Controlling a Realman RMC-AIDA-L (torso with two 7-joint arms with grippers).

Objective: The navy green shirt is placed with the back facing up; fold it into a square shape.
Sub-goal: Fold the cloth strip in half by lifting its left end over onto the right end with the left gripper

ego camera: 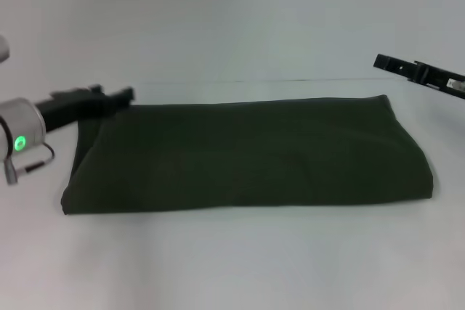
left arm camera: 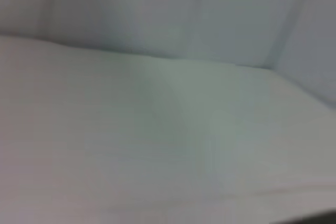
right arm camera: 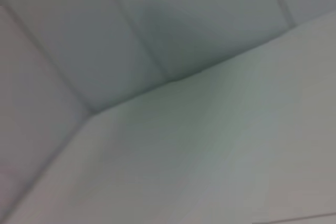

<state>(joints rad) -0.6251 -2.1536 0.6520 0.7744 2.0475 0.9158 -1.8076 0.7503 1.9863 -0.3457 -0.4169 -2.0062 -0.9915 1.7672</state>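
A: Shirt? Grippers?
B: Shirt (ego camera: 247,156) folded into a long band, mid-frame on table (ego camera: 240,266). Left gripper (ego camera: 120,96) at its upper-left corner, right gripper (ego camera: 385,62) upper right, clear. Can't tell finger state on either.

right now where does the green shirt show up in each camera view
Head view: the navy green shirt lies folded into a long band across the middle of the white table, with the left claw at its far left corner.
Left wrist view: just a dark sliver of it in the bottom right corner.
Right wrist view: not in it.
Shared landmark: the white table and the pale wall behind it.
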